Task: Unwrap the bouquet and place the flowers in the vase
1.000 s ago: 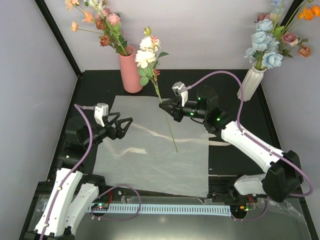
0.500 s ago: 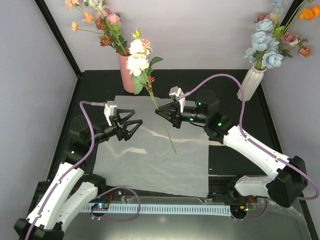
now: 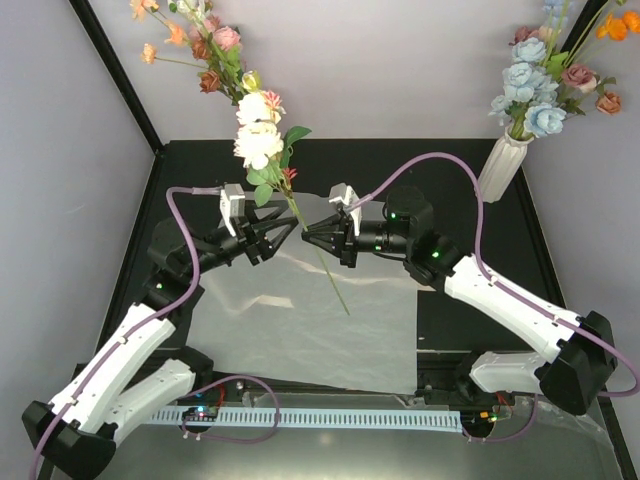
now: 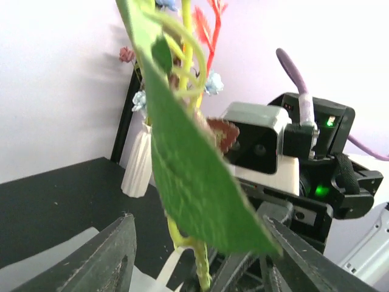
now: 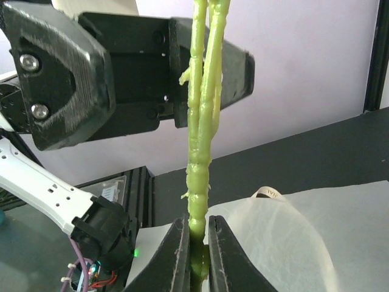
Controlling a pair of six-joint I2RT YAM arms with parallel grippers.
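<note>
Green, knobbly plastic stem [image 5: 199, 152] pinched tight in right gripper [image 5: 196, 243], mid-table, slanting toward ruffled cream blooms [image 3: 255, 135] at eleven o'clock. Left gripper [image 4: 203, 261] half-spread astride it, apparently touching nothing yet. Likely to snag broad waxy leaf [image 4: 188, 182] or kink it if clamped off-centre; could drop onto smooth translucent paper [image 3: 300, 330] at six o'clock

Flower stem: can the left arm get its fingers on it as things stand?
Probably yes: the stem stands between the open left fingers, clear of the right fingers clamping it lower down.
</note>
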